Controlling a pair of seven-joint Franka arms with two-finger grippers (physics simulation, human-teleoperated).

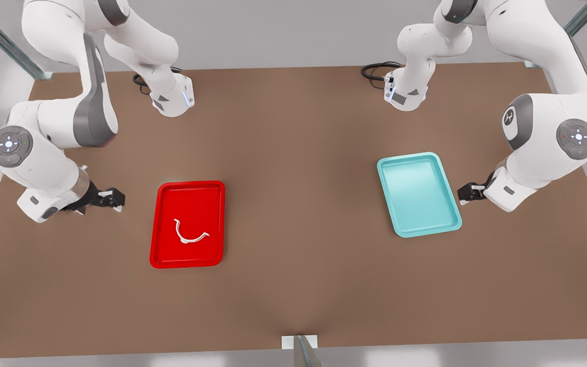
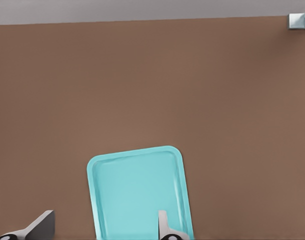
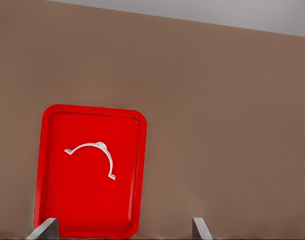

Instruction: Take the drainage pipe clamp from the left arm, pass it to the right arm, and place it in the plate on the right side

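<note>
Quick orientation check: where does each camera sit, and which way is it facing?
Front view: high up, looking down across the table; both arms, left gripper, right gripper.
Left wrist view: on the left gripper, facing the teal tray; open fingertips.
Right wrist view: on the right gripper, facing the plate holding the clamp; open fingertips.
Shared: front and right wrist views show the clamp.

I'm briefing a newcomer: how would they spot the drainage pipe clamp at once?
Find the brown table, then the red plate on the front view's left, opposite the teal tray. Lying inside it is the drainage pipe clamp, a thin white C-shaped arc with small flared ends, the sole loose item there.
</note>
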